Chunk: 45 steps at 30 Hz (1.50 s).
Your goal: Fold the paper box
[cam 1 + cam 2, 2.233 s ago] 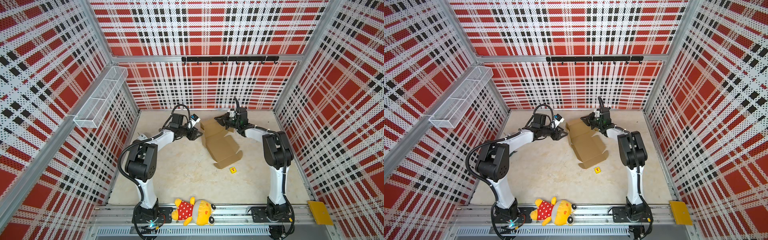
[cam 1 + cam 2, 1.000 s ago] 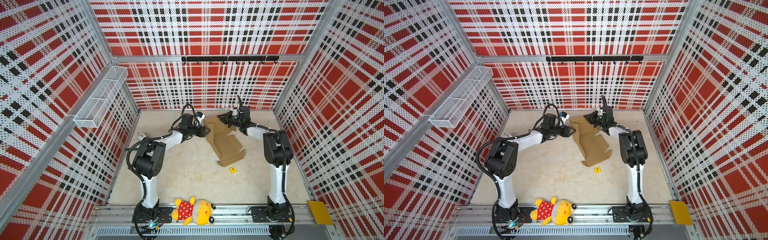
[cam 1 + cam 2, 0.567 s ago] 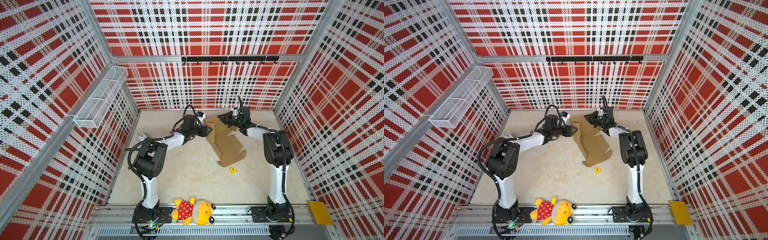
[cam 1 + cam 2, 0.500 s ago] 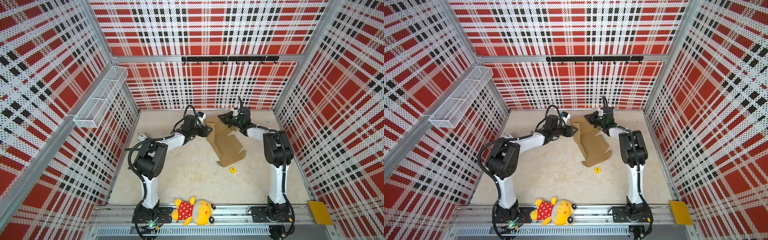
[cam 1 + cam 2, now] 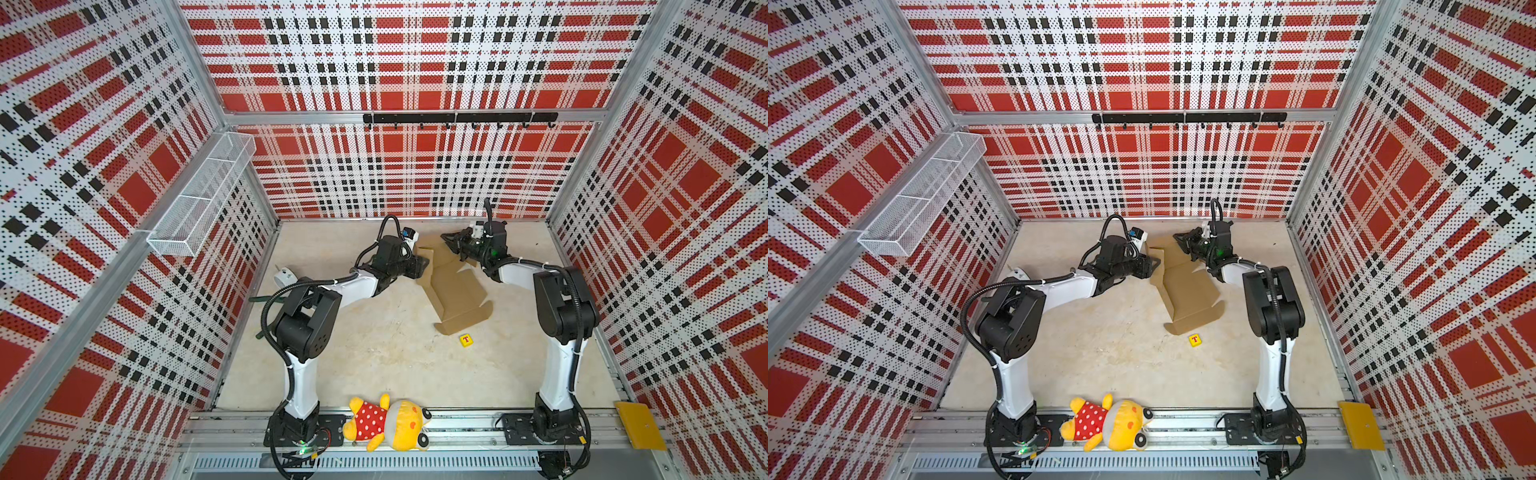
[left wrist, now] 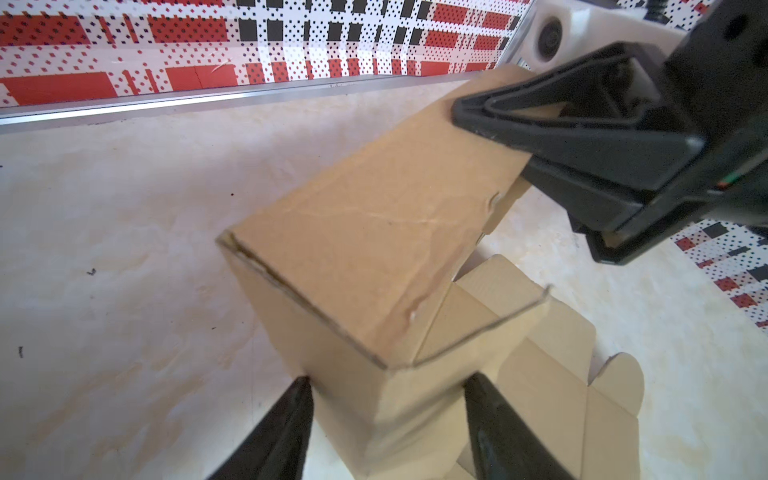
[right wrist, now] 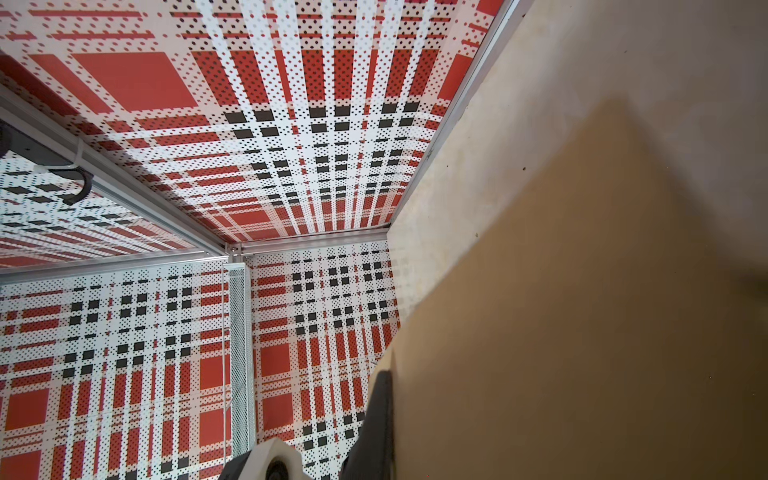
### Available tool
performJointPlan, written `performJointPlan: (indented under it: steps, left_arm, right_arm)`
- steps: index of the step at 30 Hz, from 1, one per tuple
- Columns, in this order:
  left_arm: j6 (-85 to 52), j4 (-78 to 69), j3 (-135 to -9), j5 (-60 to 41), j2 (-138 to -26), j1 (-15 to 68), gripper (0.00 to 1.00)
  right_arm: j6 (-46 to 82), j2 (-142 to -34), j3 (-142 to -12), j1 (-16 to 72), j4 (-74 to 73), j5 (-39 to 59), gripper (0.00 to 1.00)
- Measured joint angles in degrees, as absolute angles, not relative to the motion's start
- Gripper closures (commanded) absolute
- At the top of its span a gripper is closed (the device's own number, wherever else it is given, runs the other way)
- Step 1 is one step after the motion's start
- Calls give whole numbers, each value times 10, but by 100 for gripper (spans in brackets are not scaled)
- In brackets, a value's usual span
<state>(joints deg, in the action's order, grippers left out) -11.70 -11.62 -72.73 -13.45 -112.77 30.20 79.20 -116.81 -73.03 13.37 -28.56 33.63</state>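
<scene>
The box [image 5: 456,291] lies toward the far side of the worktop [image 5: 374,357], between the two arms, mostly flat with its far end raised. The right gripper [image 5: 446,240] is closed, pinching the far flap and holding it up. The left gripper [image 5: 422,266] stands about half open, its jaws either side of the raised folded corner (whether they press on it is unclear). The step in hand looks like forming a side wall. Next, the left gripper likely needs to close on that corner and push the wall upright along its crease, while the right steadies the flap.
</scene>
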Motion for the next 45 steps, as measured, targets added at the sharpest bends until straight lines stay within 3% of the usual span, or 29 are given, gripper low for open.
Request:
performJointPlan:
  steps: [6, 14, 24, 34, 45]
  left_arm:
    - [-133, -125, -723, -136, -1128, 305, 43]
    - [-146, -152, -720, -150, -1128, 298, 43]
    - [-150, -164, -720, -158, -1128, 293, 44]
    - [-150, -180, -705, -177, -1124, 291, 43]
    - [-189, -187, -694, -228, -1099, 273, 40]
  right_arm:
    - [796, -1147, -699, 134, -296, 315, 95]
    - [786, -1136, -693, 134, -279, 310, 72]
    - [759, -1114, -680, 134, -241, 314, 60]
    - [741, -1103, -669, 134, -229, 317, 88]
    - [752, -1103, -672, 135, -232, 331, 94]
